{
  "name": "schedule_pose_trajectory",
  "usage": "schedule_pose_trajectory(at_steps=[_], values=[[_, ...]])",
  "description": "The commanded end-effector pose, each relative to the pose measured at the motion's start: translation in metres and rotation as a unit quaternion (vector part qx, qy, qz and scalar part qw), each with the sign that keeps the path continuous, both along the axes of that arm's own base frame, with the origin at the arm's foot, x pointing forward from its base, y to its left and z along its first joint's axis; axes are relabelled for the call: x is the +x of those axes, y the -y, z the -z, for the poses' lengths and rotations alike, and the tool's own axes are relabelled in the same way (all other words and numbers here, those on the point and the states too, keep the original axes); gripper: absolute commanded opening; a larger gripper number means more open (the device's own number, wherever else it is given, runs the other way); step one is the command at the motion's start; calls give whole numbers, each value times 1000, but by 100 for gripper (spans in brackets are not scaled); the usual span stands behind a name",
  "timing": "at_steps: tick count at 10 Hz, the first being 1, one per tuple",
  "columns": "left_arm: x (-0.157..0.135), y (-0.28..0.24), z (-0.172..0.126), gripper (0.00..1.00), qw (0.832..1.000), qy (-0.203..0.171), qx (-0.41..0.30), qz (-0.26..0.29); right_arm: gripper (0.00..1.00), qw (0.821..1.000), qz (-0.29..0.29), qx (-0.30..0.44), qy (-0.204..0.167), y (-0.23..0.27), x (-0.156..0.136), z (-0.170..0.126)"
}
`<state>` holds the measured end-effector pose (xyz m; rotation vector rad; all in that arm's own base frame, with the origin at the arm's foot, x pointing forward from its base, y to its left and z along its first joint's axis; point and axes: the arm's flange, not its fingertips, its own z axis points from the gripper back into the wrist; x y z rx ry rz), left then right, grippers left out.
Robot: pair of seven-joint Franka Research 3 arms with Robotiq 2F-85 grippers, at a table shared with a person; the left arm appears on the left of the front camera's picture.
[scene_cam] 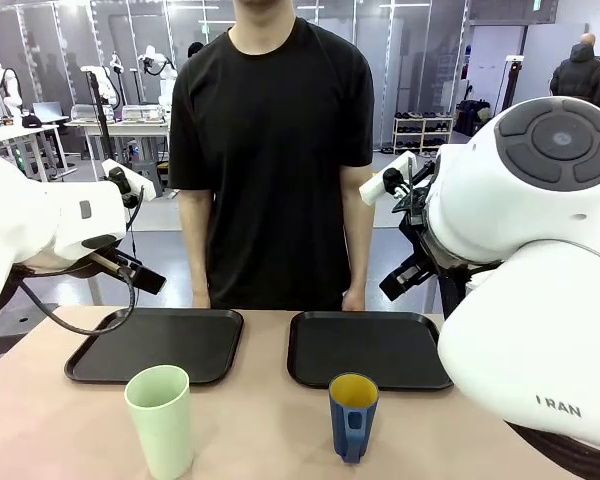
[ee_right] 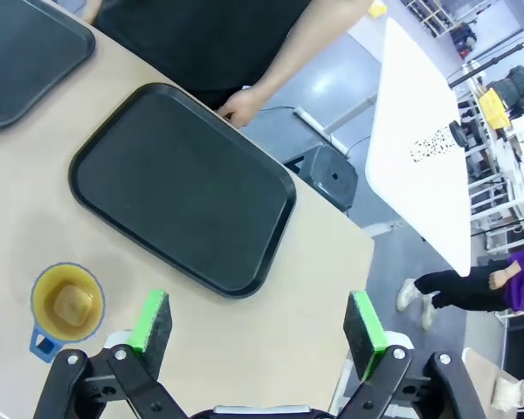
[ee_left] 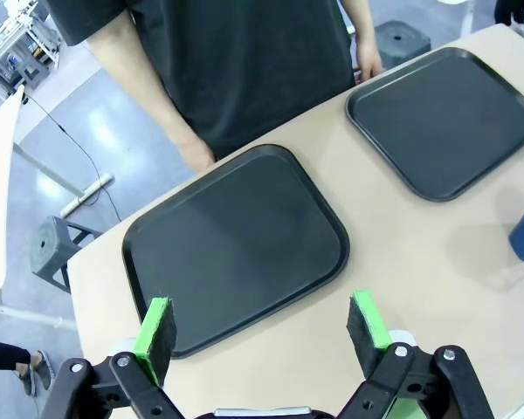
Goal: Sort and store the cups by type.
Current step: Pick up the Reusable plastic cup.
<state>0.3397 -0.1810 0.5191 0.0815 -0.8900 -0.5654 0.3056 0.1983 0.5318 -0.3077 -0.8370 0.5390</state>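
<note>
The tumbler (scene_cam: 160, 420) worries us most. It is tall, looks light, and stands free on the table (scene_cam: 270, 425) near our edge, in front of the left tray (scene_cam: 100, 362), so we judge that a finger grazing its rim on the way down would tip it over or send it rolling off. The mug (scene_cam: 353, 415) stands just in front of the right tray (scene_cam: 420, 372) with its handle turned toward us. Pads closing across that handle could twist the mug or grip it crooked, and it might then slip in the lift. Both trays are bare, so either cup could also land on the wrong one. The person (scene_cam: 272, 150) rests a hand (scene_cam: 201, 298) at the far edge of the table, close behind the left tray, and a long reach would come near it. Both arms are held high, wrists looking down at the table. The left gripper (ee_left: 262, 332) hangs over the near rim of the left tray, its fingers spread wide with nothing between them. The right gripper (ee_right: 258, 323) hangs by the near edge of the right tray, with the mug off to one side, its fingers just as wide apart and empty.
</note>
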Motion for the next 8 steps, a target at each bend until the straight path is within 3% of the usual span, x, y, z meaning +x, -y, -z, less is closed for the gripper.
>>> schedule_pose_trajectory(at_steps=[1,3,5,8], values=[[-5,0,11,100,1000,-3,12,-16,100,1000,17,-4,-2,0,0,10],[5,-12,18,100,999,-8,14,-28,100,1000,2,-9,-1,21,20,15],[28,-42,34,100,998,-17,8,-53,100,999,10,11,-46,55,43,27],[67,-106,71,100,993,-52,-12,-102,100,994,93,22,-57,115,81,46]])
